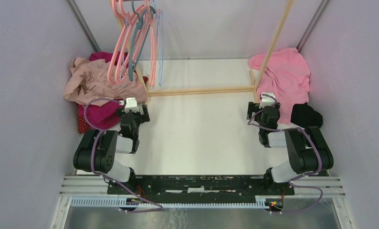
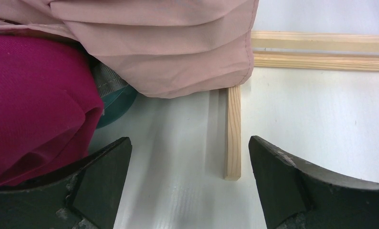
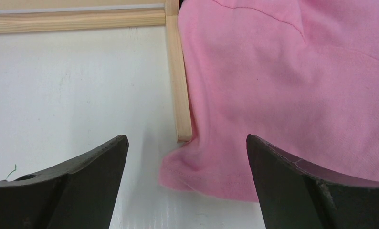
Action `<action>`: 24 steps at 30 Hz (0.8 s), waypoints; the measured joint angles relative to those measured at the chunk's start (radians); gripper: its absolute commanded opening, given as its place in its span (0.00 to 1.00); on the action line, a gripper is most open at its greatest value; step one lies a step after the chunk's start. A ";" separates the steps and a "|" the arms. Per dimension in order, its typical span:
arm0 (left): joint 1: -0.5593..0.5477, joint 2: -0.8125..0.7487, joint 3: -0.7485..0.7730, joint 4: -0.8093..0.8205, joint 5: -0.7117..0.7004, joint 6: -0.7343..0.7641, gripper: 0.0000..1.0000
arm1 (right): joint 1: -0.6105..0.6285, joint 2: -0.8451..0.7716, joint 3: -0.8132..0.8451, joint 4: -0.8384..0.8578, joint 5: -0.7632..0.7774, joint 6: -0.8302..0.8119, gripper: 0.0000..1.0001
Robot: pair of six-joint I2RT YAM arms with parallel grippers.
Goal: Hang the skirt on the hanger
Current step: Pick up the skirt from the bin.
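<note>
**Inspector:** State of both grippers?

**Arm:** My left gripper is released, jaws wide, with nothing between them. My right gripper is the same, poised over the hem of the bright pink garment.

**Inspector:** Location of the skirt?

**Arm:** I judge it to be the dusty-pink pleated garment, though I cannot be certain. It is heaped on the magenta cloth at the desk's far left. Its edge drapes over the wooden rack's foot, and the hangers hang above it.

**Inspector:** Recommendation?

**Arm:** My left gripper should find the waistband rather than the hem. It should pinch the dusty-pink fabric only, clear of the magenta cloth and the rack foot, then lift before my right gripper fetches a hanger.
</note>
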 measured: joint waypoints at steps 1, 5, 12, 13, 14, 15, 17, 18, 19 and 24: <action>0.000 0.000 0.000 0.000 0.000 0.000 0.99 | 0.000 0.000 0.000 0.000 0.000 0.000 1.00; 0.000 -0.013 0.004 -0.025 -0.008 0.000 0.99 | -0.001 -0.014 -0.001 -0.004 -0.021 -0.005 1.00; 0.000 -0.166 0.148 -0.350 -0.020 -0.057 0.99 | -0.002 -0.296 0.055 -0.294 -0.044 0.047 1.00; 0.000 -0.210 0.159 -0.396 -0.017 -0.079 0.99 | -0.002 -0.346 0.071 -0.343 -0.045 0.073 1.00; 0.000 -0.260 0.164 -0.438 -0.013 -0.102 0.99 | -0.001 -0.397 0.094 -0.408 -0.045 0.100 1.00; 0.000 -0.306 0.165 -0.472 -0.012 -0.121 0.99 | -0.002 -0.438 0.114 -0.460 -0.044 0.122 1.00; -0.002 -0.423 0.170 -0.570 -0.010 -0.172 0.99 | -0.002 -0.514 0.179 -0.614 -0.045 0.173 1.00; -0.002 -0.483 0.179 -0.622 -0.010 -0.200 0.99 | -0.002 -0.540 0.210 -0.673 -0.049 0.195 1.00; -0.002 -0.537 0.190 -0.669 -0.011 -0.229 0.99 | -0.002 -0.568 0.257 -0.760 -0.062 0.223 1.00; -0.006 -0.760 0.288 -0.878 -0.011 -0.378 0.99 | -0.002 -0.642 0.441 -1.029 -0.221 0.304 1.00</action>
